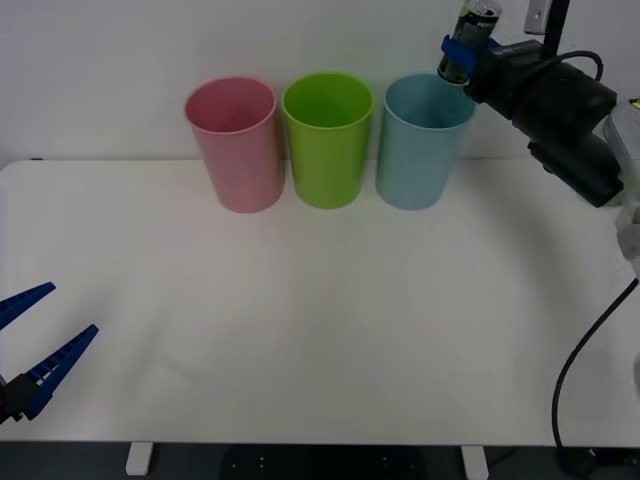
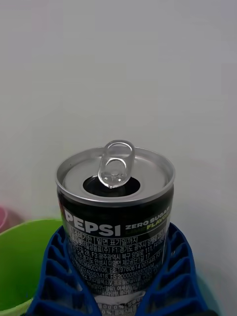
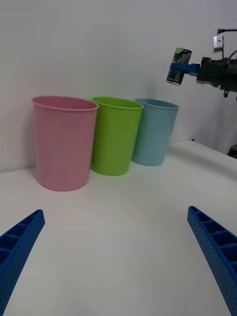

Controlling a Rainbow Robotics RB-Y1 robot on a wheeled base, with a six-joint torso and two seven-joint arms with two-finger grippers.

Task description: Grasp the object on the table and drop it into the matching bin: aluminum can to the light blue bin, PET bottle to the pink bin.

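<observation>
My right gripper (image 1: pixel 462 55) is shut on the aluminum can (image 1: pixel 470 38), a dark can with a shiny pull-tab top (image 2: pixel 116 170), and holds it in the air just above the right rim of the light blue bin (image 1: pixel 422 142). The left wrist view shows the can (image 3: pixel 178 65) high above and to the right of the light blue bin (image 3: pixel 154 131). The pink bin (image 1: pixel 238 143) stands at the left of the row. My left gripper (image 1: pixel 35 340) hangs open over the table's (image 1: pixel 320 330) front left corner, far from the bins.
A lime green bin (image 1: pixel 326 138) stands between the pink and light blue ones, all three close together at the table's back edge against a white wall. A black cable (image 1: pixel 585 360) hangs at the right edge.
</observation>
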